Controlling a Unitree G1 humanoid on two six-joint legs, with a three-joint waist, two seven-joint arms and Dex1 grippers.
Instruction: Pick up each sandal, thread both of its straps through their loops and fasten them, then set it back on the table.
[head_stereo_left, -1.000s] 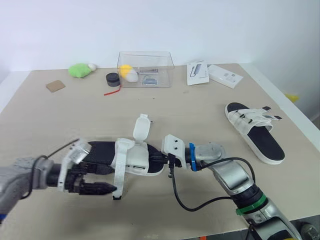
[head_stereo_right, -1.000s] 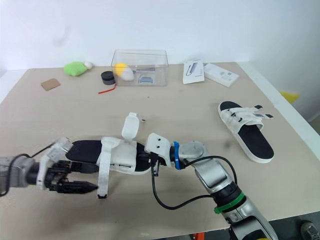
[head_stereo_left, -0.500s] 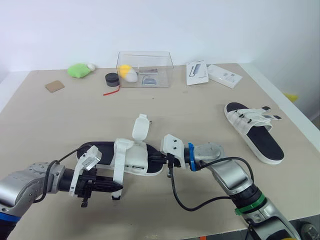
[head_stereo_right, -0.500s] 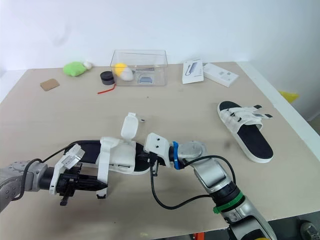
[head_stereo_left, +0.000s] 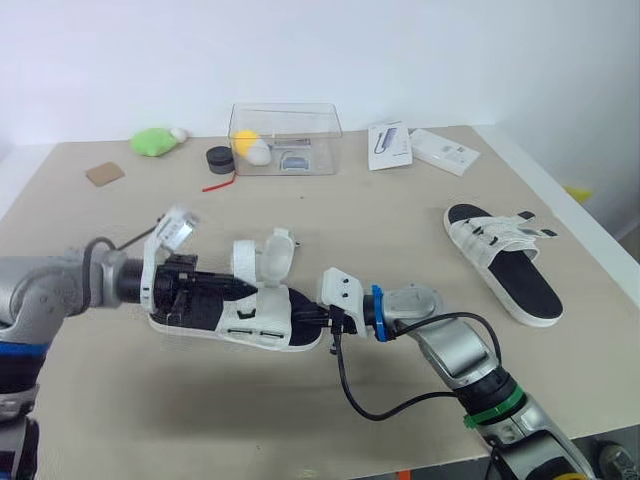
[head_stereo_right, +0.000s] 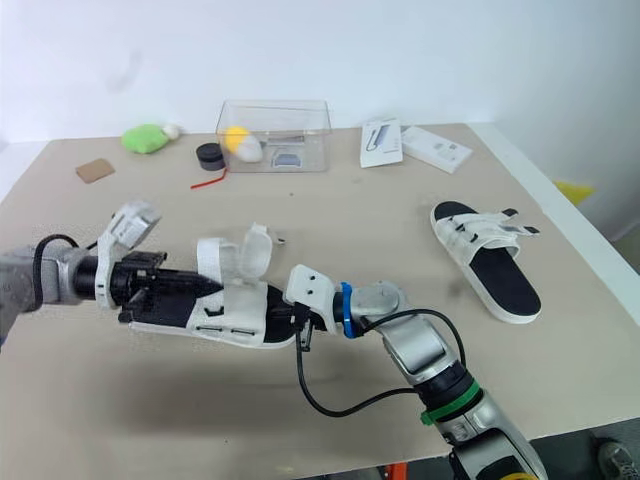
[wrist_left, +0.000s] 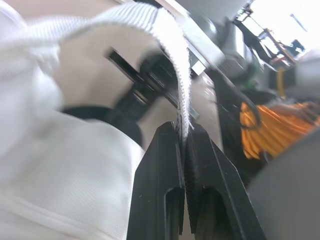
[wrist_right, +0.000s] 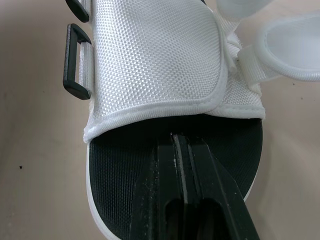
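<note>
Right gripper (head_stereo_left: 335, 318) is clamped shut on the sandal's (head_stereo_left: 252, 322) toe, apparently to steady it, while the left gripper (wrist_left: 183, 131) pinches a strap (wrist_left: 172, 45) tight, likely for threading.

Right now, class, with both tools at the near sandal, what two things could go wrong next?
1. The left tool pinches the white strap only by its thin edge at the fingertips; pulling it toward the black loops could let it slip free.
2. The right tool, shut, meets the sandal only at the toe end, so a strap pull might twist or drag the sandal across the table.
</note>
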